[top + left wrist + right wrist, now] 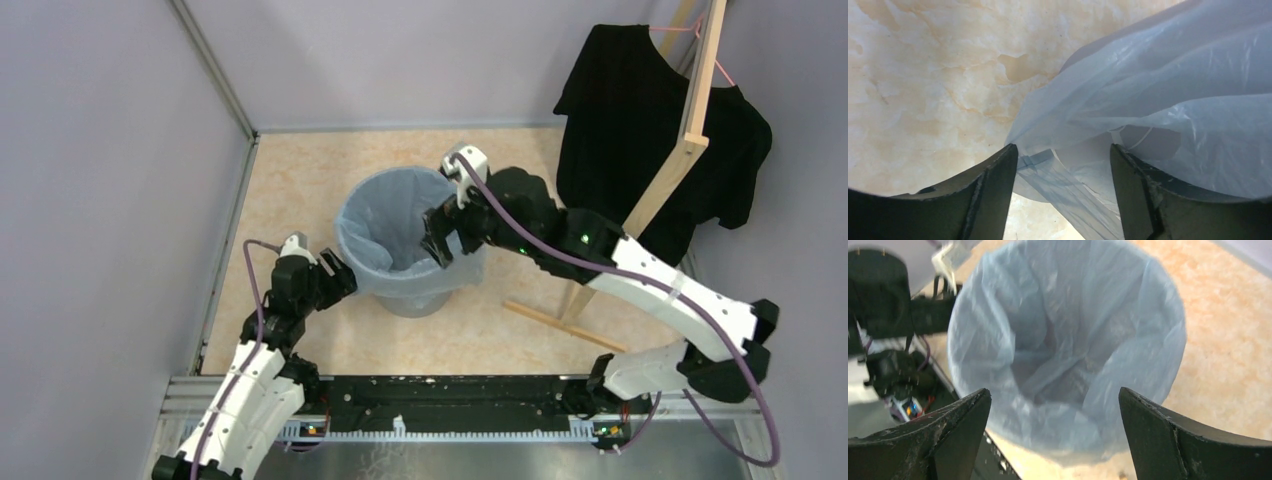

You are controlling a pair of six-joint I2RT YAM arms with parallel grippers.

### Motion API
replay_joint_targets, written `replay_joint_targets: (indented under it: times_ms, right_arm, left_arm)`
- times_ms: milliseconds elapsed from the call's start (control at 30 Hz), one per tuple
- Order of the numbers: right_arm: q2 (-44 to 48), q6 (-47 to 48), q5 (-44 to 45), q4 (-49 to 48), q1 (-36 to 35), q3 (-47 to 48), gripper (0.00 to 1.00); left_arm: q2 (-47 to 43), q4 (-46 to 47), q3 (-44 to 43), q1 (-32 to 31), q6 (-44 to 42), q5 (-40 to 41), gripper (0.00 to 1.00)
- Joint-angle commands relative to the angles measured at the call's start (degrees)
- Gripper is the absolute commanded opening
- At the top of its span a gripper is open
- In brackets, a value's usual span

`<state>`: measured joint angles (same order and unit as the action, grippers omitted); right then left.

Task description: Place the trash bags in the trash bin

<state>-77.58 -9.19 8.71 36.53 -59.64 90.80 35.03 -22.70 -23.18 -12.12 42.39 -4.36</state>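
The grey trash bin (418, 302) stands on the floor in the middle. A pale blue trash bag (385, 215) lines it, and its film is folded over the rim and hangs down the outside. My left gripper (343, 278) is open at the bin's near-left side. A fold of the bag (1158, 100) hangs between its fingers (998, 185), unclamped. My right gripper (440, 243) is open and empty over the bin's right rim. It looks down into the lined bin (1063, 330).
A black T-shirt (630, 110) hangs on a wooden rack (692, 140) at the back right, with the rack's floor slat (560, 325) close to the bin. Grey walls close in the left and back. The arms' mounting rail (450, 405) runs along the near edge.
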Motion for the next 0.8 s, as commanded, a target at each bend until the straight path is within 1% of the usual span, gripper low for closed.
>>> replay_joint_targets:
  times_ms: [0, 133, 200, 300, 400, 500, 600, 700, 767]
  right_arm:
    - [8.4, -1.3, -3.0, -0.4, -1.0, -10.7, 0.99]
    - [15.4, -4.9, -5.7, -3.3, -1.4, -21.3, 0.99]
    - [17.6, -6.3, -6.5, -5.6, -1.8, -27.2, 0.99]
    - [19.7, -7.4, -7.9, -9.3, -2.6, -32.9, 0.99]
    - [20.4, -8.7, -6.6, -13.4, -3.2, -37.2, 0.99]
    - [20.5, -11.8, -2.1, -19.8, -3.5, -42.4, 0.99]
    - [19.6, -16.8, 2.6, -29.0, -4.3, -48.3, 0.99]
    - [16.2, -19.2, 8.8, -39.3, -5.7, -53.0, 0.99]
    - [11.8, -19.8, 13.0, -43.5, -6.1, -53.8, 0.99]
  left_arm:
    - [0.2, -3.0, -4.8, -0.2, -0.5, 2.9, 0.79]
    - [-0.1, -10.1, -8.6, -0.2, 1.9, 6.8, 0.87]
    - [-0.6, -13.4, -10.8, -0.2, 2.2, 8.5, 0.91]
    - [-1.6, -19.1, -15.2, -0.2, 3.1, 13.9, 0.98]
    - [-3.9, -24.2, -18.1, -0.2, 5.1, 18.9, 0.99]
    - [-8.9, -23.6, -18.5, -0.2, 4.6, 21.7, 0.99]
    - [-13.2, -19.9, -19.2, -0.2, 2.1, 22.8, 0.99]
    - [-14.8, -15.2, -21.4, -0.2, -2.8, 22.1, 0.99]
    - [-14.7, -12.7, -23.9, -0.2, -5.7, 21.8, 0.99]
